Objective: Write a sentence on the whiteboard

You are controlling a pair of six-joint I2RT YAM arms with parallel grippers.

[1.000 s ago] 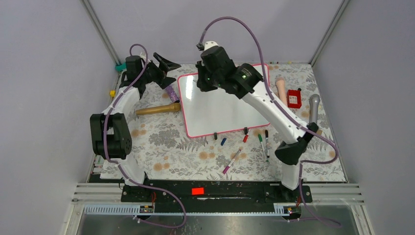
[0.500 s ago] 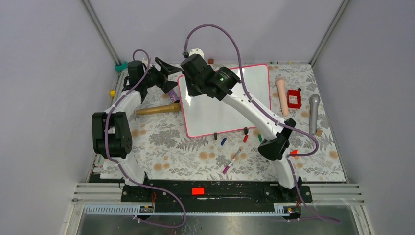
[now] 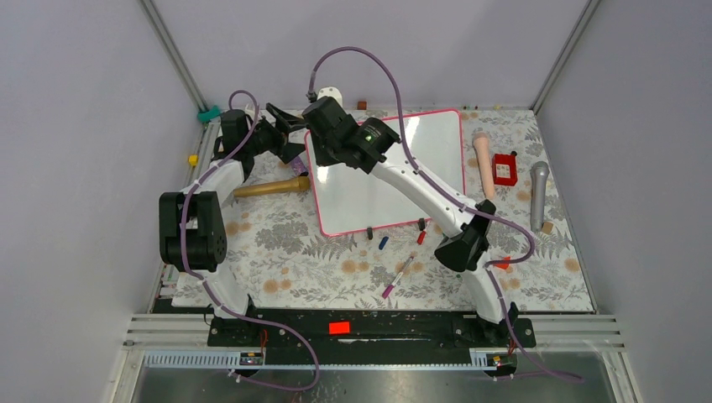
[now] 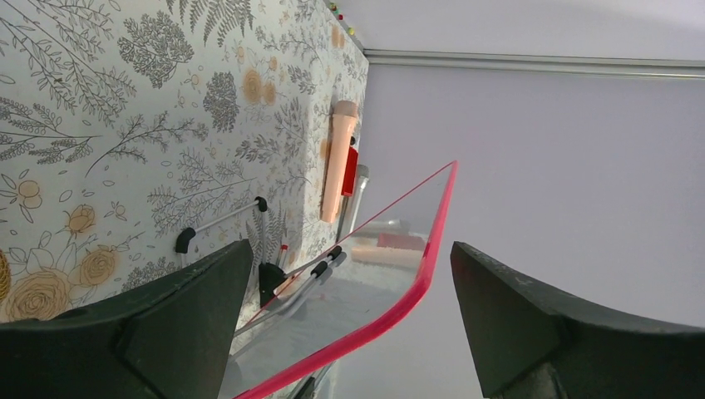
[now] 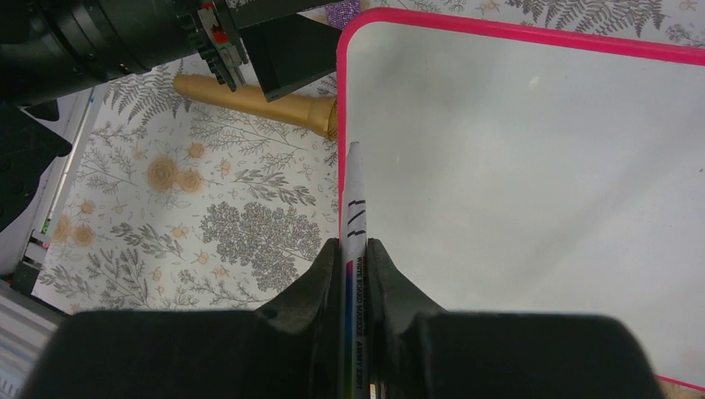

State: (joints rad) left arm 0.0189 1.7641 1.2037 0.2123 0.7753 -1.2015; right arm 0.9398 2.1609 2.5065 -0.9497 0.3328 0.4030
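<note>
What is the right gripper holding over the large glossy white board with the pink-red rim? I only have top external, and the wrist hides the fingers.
Observer: The right gripper is shut on a slim white marker.
Operator: Where is its tip?
Observer: Over the pink-red rim of the glossy white whiteboard, near a rounded corner. I cannot tell whether it touches.
Operator: And the left gripper?
Observer: The left gripper is open wide. The board's rim runs between its fingers, clear of both tips.
</note>
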